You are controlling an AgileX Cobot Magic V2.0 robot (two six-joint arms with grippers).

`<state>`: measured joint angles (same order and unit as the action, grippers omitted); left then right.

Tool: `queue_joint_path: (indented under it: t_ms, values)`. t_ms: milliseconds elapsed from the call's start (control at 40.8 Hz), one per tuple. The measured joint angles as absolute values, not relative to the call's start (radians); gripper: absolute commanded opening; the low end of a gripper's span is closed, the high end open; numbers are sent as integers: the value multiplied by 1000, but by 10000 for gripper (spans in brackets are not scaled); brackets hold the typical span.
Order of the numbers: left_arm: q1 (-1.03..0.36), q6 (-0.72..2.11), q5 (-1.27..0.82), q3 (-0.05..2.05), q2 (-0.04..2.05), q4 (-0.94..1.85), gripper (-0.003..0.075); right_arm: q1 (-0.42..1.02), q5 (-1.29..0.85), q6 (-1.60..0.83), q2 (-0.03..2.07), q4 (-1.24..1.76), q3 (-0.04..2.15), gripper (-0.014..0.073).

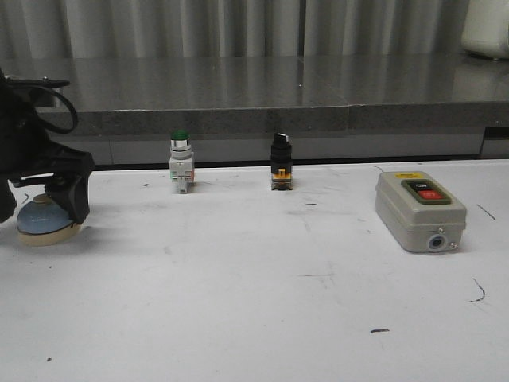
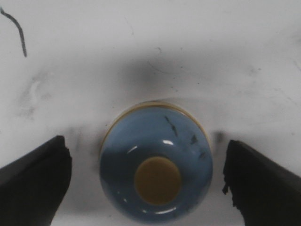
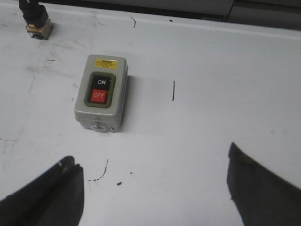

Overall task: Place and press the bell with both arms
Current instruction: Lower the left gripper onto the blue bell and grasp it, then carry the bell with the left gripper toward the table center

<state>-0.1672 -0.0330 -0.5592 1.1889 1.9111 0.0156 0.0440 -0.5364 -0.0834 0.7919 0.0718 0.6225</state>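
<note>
I am working over the white table point(image 1: 262, 302), scuffed and marked with dark pen strokes, and I am placing everything against the grey box point(image 1: 420, 210) with its ON and OFF buttons, the largest item on it. That box point(image 3: 101, 92) is sitting on the table's right part in the front view, its yellow label toward the far edge. My left gripper point(image 1: 49, 199) is hovering far to the left of the box, at the table's left edge, directly over the bell point(image 1: 46, 221). In the left wrist view my left fingers point(image 2: 33, 183) are standing wide apart, one on each side of the bell point(image 2: 156, 176), with bare table showing between each fingertip and the blue dome, so I am touching nothing. The bell is resting upright on the table, cream button point(image 2: 157, 181) facing up. My right gripper point(image 3: 157, 188) is hanging near the box, fingers point(image 3: 47, 195) spread and holding nothing. Left of the box, toward the far edge, the black selector switch point(image 1: 280, 161) is standing upright. Farther left of the box, the green-capped push-button point(image 1: 180, 161) is standing between that switch and the bell.
</note>
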Motion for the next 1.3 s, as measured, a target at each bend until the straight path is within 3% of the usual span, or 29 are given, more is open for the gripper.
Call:
queue_joint_path:
  t_ms: [74,245,343,589,883,1104,1300]
  values:
    - [-167,-33,-548,1189,1929,15,595,44,-536,-83,792,72,623,632]
    - [-167,-33,-534,1191,1934,18,433,44,-536,-83,792,72,623,632]
    - [-167,-33,-534,1191,1934,23,390,44,-536,-83,792,72,623,632]
    - [-214,-33,-544,1191,1883,34,388,44,-536,-83,792,72,623,632]
    - [-456,-29,-549,1213,1797,40,388,44,-536,-83,792,72,623,632]
    - [-625,-29,-557,1282,1879,40,388,44,-536,-83,792,72,623,632]
    - [-684,-29,-563,1372,1987,40,388,44,-536,-83,792,72,623,632]
